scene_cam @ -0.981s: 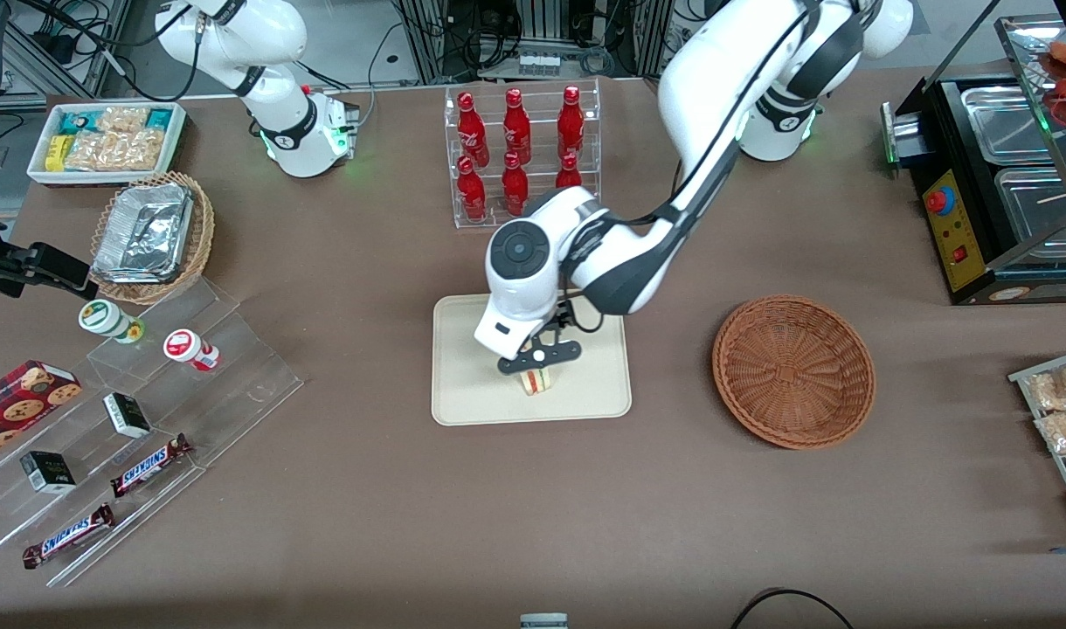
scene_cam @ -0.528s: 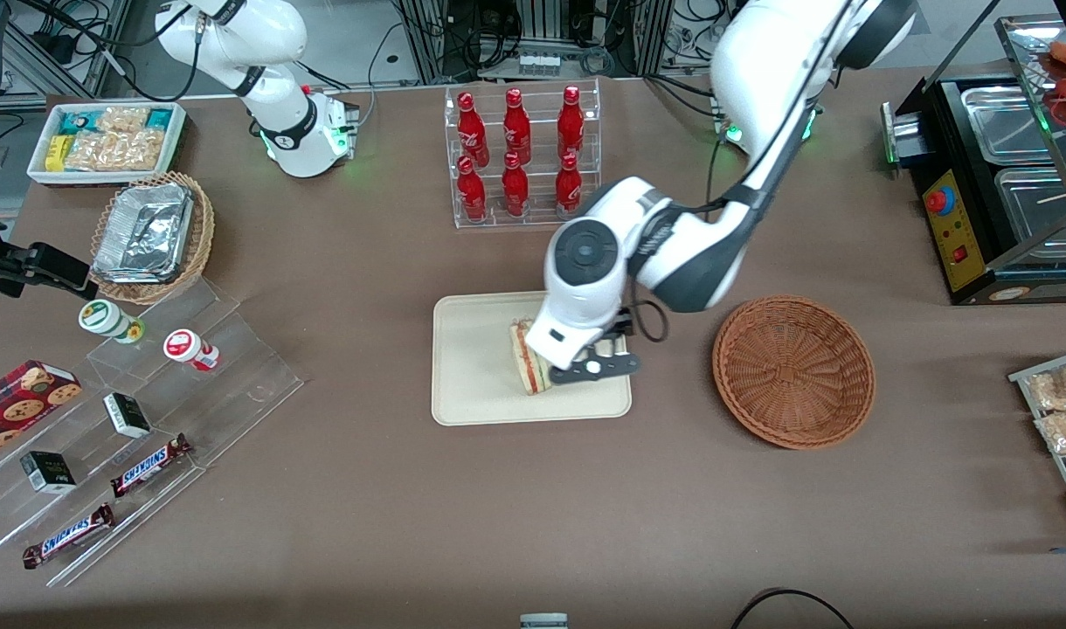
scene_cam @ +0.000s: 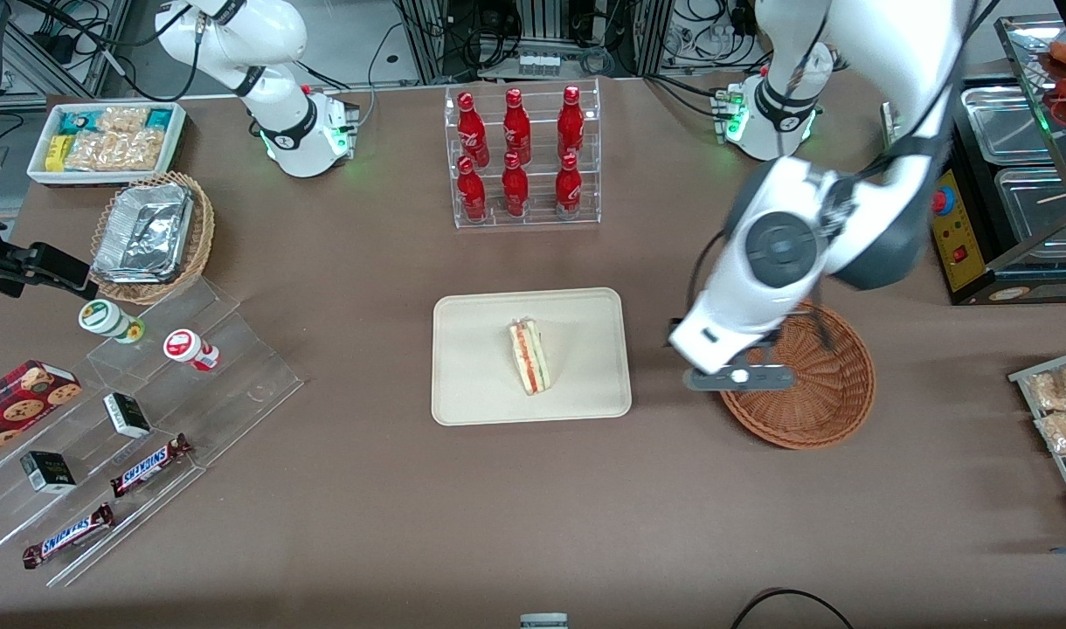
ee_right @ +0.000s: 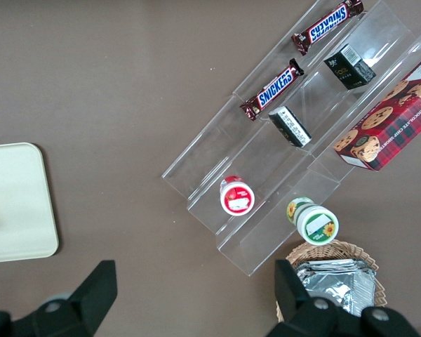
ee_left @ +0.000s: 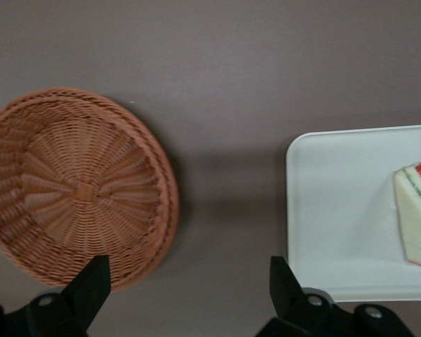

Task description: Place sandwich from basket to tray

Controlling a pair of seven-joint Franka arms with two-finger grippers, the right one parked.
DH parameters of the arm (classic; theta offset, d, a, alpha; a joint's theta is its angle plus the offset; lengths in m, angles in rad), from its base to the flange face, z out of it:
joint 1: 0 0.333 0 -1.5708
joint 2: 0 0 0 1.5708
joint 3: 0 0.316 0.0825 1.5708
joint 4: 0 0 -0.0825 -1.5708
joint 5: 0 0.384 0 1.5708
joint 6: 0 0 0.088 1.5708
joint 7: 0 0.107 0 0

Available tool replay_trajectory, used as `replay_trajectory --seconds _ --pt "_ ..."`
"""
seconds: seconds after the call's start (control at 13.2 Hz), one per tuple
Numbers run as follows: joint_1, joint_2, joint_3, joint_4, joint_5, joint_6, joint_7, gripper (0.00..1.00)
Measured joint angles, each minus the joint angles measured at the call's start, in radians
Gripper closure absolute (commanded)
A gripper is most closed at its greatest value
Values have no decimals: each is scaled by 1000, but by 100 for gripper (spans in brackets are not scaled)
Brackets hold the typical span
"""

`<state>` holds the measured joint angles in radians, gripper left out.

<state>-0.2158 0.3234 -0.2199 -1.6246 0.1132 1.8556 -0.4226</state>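
Our gripper [scene_cam: 739, 377] hangs open and holds nothing. It is up in the air over the edge of the basket [scene_cam: 817, 397], on the side nearest the tray [scene_cam: 472, 384]. We can see both fingers [ee_left: 91, 284] spread wide apart. The basket has nothing in it. The sandwich [scene_cam: 529, 355] lies on the tray, near the middle, well apart from our gripper. We think the job is not done yet.
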Motion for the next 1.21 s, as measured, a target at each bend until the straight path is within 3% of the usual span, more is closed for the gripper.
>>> replay_trajectory --seconds 0.3,0.68,1.21 --pt "102 -108 0 -43 -56 -102 178 0" --pt "243 -222 -10 -45 -69 -231 376 0" --pt "265 -318 17 -41 -70 -325 422 0"
